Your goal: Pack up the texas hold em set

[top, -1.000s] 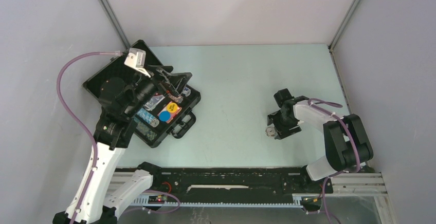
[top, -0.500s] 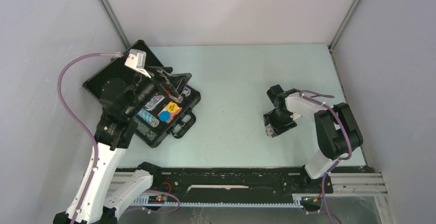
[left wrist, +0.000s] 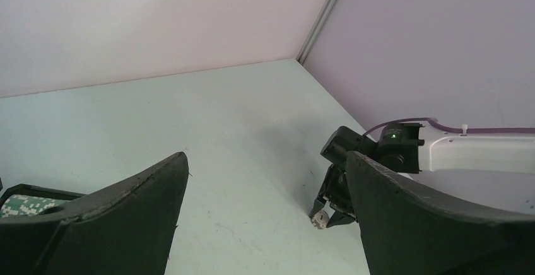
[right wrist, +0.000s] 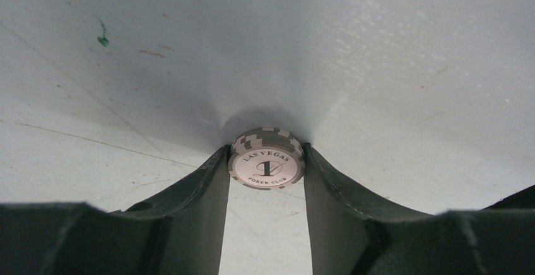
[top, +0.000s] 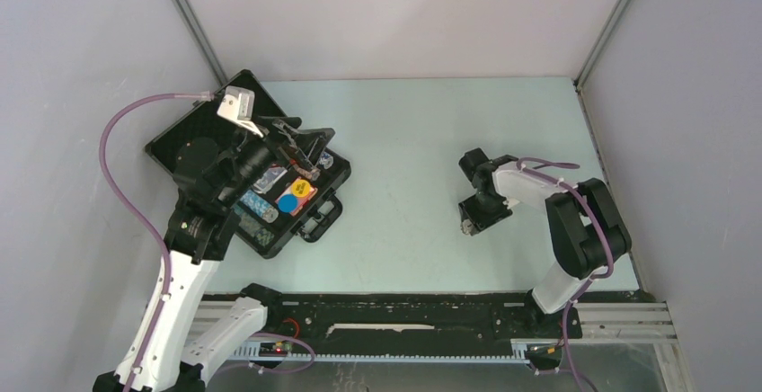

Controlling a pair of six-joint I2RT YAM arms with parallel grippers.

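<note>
Briefcase (top: 169, 147) of the texas hold em set is lying open at the far left of the pale green desk (top: 413, 122). Its lid is leaning back toward the left wall and its handle (top: 322, 219) is pointing toward the near right.

Left arm (top: 180, 275) is reaching up the left side and is hanging over the open case, hiding much of the foam interior. Left pincer (left wrist: 265, 161) is standing spread wide with nothing between its fingers. In its wrist view it is facing across the desk toward the other arm.

Right arm (top: 539, 190) is folding in from the right, well apart from the case. Right pincer (top: 467, 227) is pointing down at the desk right of centre.

Chip rows (top: 254, 205) are sitting in the near part of the case. A blue disc (top: 287, 201) and a yellow disc (top: 302, 187) are lying just beside them, toward the handle.

Short stack of poker chips, grey and white with "LAS VEGAS 1 POKER CLUB" on its top face, is standing on the desk. The right pincer's fingers (right wrist: 208, 187) are pressing against its rim on both sides, pinching it.
</note>
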